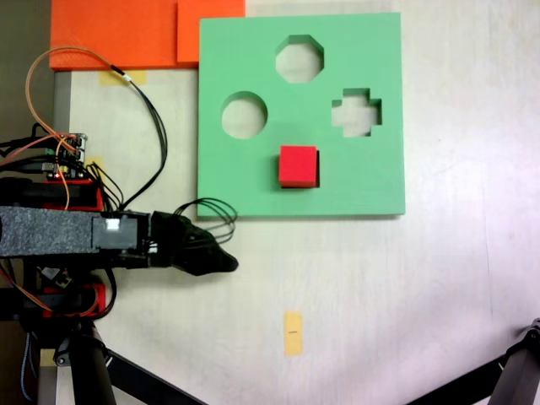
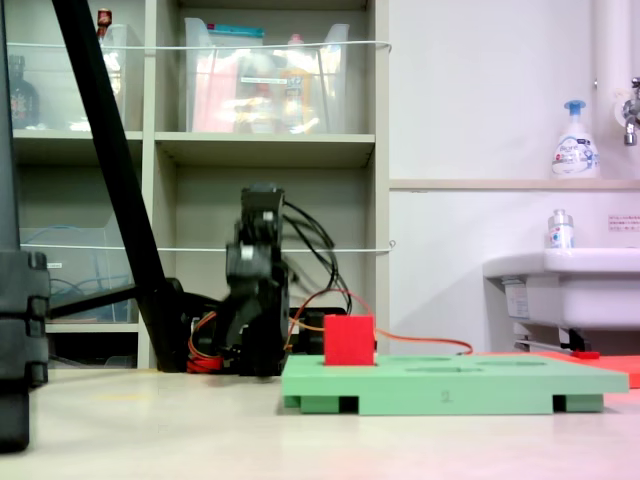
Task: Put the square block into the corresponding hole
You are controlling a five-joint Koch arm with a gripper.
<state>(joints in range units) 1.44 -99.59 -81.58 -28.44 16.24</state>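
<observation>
The red square block [image 1: 298, 165] sits in the square hole at the lower middle of the green foam board [image 1: 371, 181]; a thin dark strip of the hole [image 1: 320, 167] shows along the block's right side. From the side, the block [image 2: 349, 340] stands upright and pokes above the board [image 2: 450, 385]. My gripper [image 1: 229, 264] is off the board, below and left of it over the bare table. Its black jaws taper to one closed point with nothing between them. The folded arm [image 2: 255, 300] is behind the board.
The board also has a round cutout [image 1: 245, 115], an octagonal one [image 1: 299, 59] and a cross-shaped one [image 1: 356, 113]. Orange foam [image 1: 126, 34] lies at the top left. A yellow tape strip [image 1: 293, 332] marks the table. Tripod legs [image 1: 498, 380] cross the lower corners.
</observation>
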